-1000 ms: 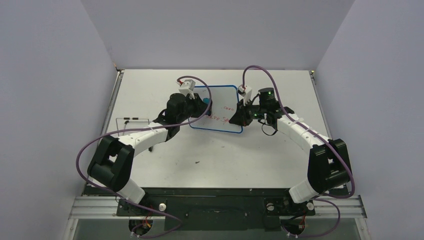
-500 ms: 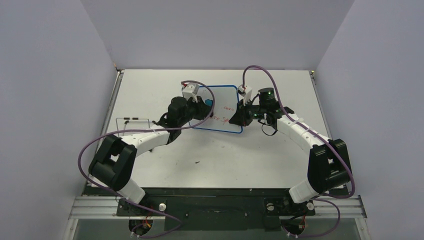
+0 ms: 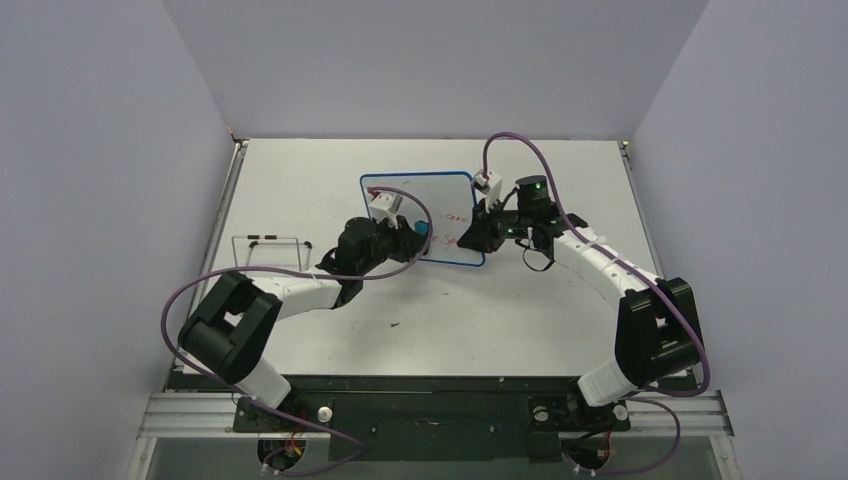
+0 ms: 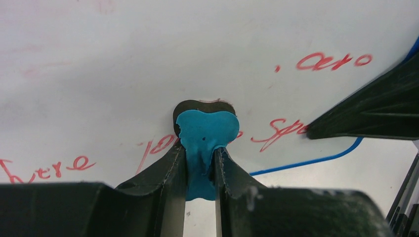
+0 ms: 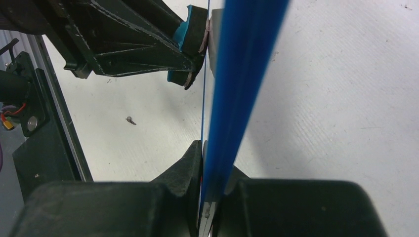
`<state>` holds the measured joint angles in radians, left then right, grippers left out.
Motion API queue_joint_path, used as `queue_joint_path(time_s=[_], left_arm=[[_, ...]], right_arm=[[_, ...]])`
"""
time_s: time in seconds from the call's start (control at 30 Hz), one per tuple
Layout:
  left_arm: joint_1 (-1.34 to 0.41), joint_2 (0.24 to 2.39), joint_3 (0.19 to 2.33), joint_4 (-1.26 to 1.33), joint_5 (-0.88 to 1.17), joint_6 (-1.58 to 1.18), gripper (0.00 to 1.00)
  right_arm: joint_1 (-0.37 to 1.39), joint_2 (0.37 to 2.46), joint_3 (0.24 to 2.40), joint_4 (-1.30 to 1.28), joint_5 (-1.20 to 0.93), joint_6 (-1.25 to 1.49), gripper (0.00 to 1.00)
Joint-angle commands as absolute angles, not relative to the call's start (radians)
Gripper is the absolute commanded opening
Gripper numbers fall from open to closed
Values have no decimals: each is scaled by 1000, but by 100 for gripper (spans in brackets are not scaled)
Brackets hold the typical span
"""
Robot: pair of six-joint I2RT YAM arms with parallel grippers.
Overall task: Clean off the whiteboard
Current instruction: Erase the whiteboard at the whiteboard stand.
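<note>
left gripper [image 4: 200,150] pinches the blue eraser [image 4: 206,129] against the whiteboard [image 4: 123,74], tilted up from the table [image 3: 300,180] and clamped on its rim by the right gripper [image 5: 212,158] at 3 o'clock, with red writing [image 4: 276,131] at the eraser's 2, 3 and 8 o'clock.

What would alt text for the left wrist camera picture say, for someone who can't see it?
A blue eraser, pinched between the two dark fingers of the left tool, presses against a whiteboard bearing red handwriting. At the right, the dark right tool grips the board's blue-rimmed edge.
</note>
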<state>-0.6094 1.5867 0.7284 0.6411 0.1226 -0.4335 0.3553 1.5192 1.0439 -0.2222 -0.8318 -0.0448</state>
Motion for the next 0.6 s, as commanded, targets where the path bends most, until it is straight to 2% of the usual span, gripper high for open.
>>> queue_joint_path(time_s=[0.0, 0.33, 0.47, 0.57], left_arm=[[-573, 1573, 697, 612, 117, -430, 0], [-552, 1544, 770, 573, 147, -419, 0], [-616, 1548, 831, 560, 144, -404, 0], [-712, 1555, 884, 534, 36, -367, 0]], right_arm=[[418, 1531, 1058, -322, -953, -106, 0], [420, 1536, 1058, -321, -951, -107, 0], [420, 1539, 1060, -322, -951, -106, 0], [421, 1548, 1062, -321, -958, -101, 0]])
